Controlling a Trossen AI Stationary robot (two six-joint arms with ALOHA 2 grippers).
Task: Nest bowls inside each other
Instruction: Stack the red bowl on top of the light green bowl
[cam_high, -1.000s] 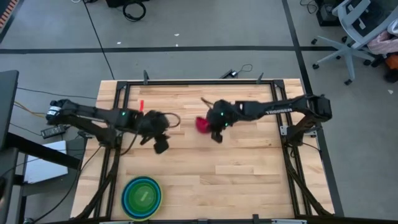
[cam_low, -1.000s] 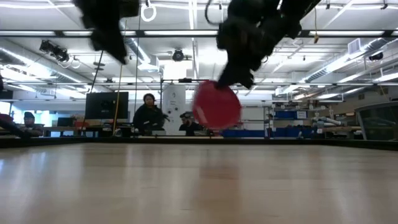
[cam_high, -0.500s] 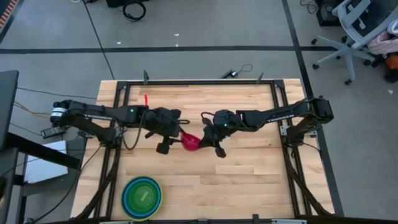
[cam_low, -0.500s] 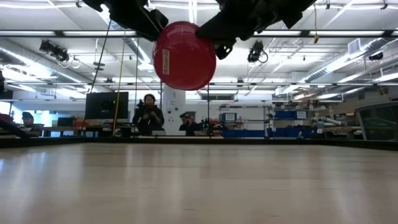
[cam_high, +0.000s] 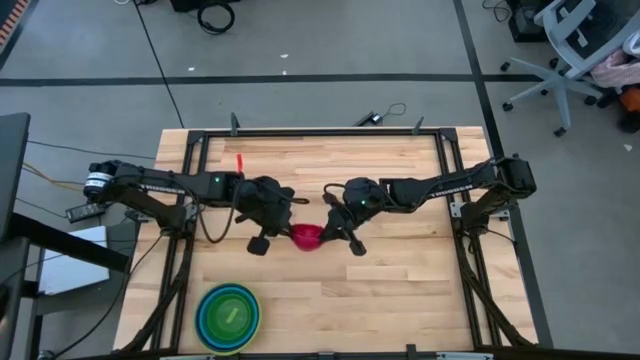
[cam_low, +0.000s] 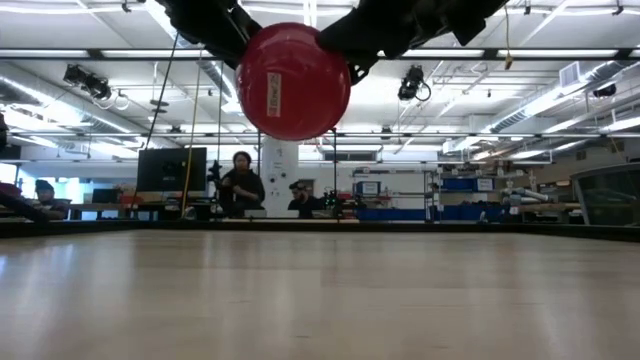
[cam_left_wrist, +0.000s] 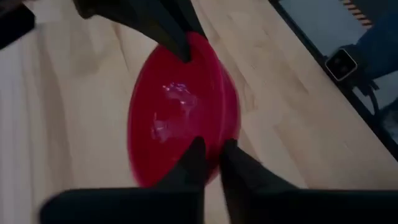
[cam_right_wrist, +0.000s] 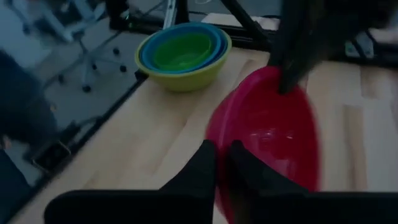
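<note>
The small magenta-red bowl (cam_high: 307, 237) hangs over the middle of the table between my two grippers, and its underside (cam_low: 293, 80) shows in the low view. My left gripper (cam_high: 288, 226) is shut on its left rim. My right gripper (cam_high: 328, 230) is shut on the opposite rim. The other bowls (cam_high: 228, 318) sit nested near the table's near left corner: a lime green one outermost, with blue and green ones inside it (cam_right_wrist: 183, 53). My left gripper pinches the bowl's rim (cam_left_wrist: 216, 155) on the bowl's left side, one finger (cam_left_wrist: 194, 163) inside the bowl and one outside. The fingers come slanting down from the table's left. The bowl is lifted clear of the table. My right gripper pinches the opposite rim (cam_right_wrist: 219, 151), one finger (cam_right_wrist: 245, 167) inside the bowl and one outside. The fingers come slanting down from the table's right. The bowl hangs between the two grippers, clear of the table.
A small red tag is fixed to my left arm. Black frame rails (cam_high: 320, 132) run along the table's edges. Bare wood (cam_high: 400, 290) spreads over the near right part. People sit beyond the table's far edge (cam_low: 240, 185).
My right gripper has carried the red bowl from farther back toward the near edge and a little left, and the bowl has turned its opening more upward. My left gripper has swung toward the table's right, rolled, and come onto the bowl's left rim.
</note>
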